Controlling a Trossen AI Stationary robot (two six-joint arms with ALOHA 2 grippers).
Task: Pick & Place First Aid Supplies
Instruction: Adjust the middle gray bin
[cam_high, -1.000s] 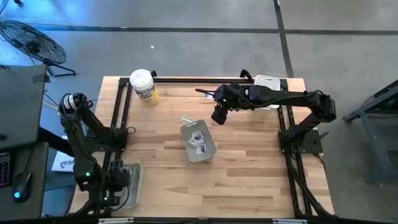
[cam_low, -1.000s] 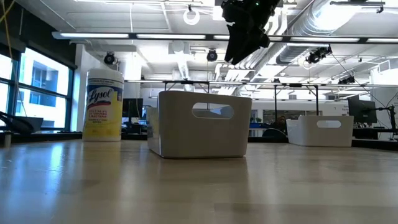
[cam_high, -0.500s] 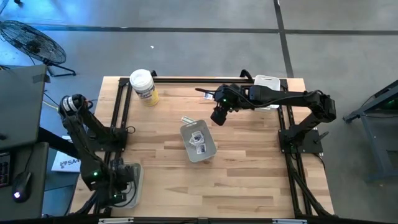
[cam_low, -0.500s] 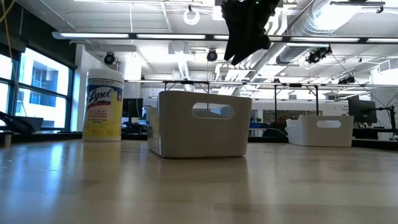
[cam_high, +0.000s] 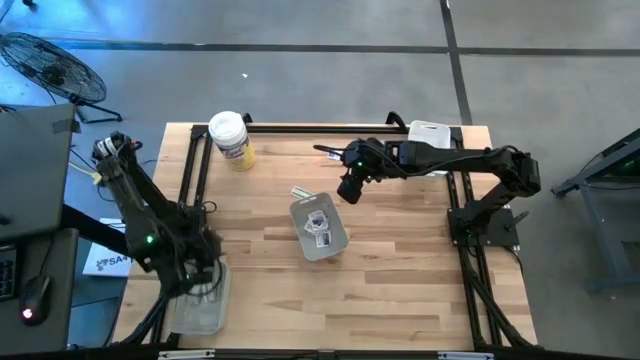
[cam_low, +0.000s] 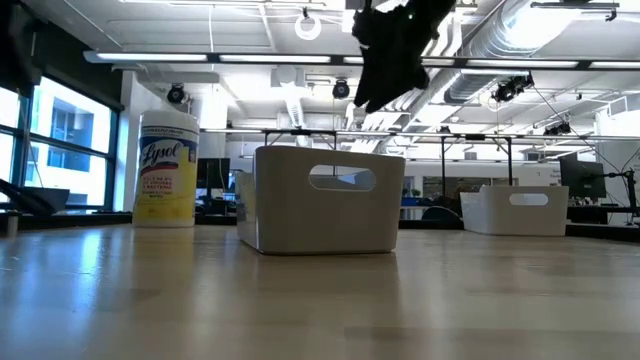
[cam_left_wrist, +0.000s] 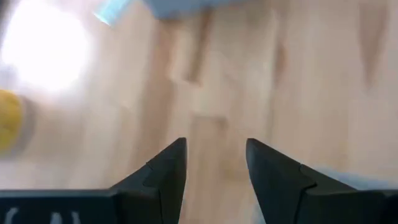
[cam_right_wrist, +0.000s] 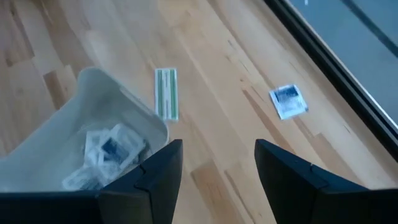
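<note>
From where I stand, the right gripper (cam_right_wrist: 214, 180) hovers with fingers spread over 2 loose first aid packets (cam_right_wrist: 166, 93) lying flat beside the grey bin (cam_right_wrist: 93, 84), light, slippery things best pinched by an edge, while the left gripper (cam_left_wrist: 214, 168) rises from the clear tray, spread too.

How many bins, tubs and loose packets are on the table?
White bins: 2
Clear tray: 1
Round tub: 1
Loose packets on the wood, green strip and blue-print square: 2
Total: 6
</note>
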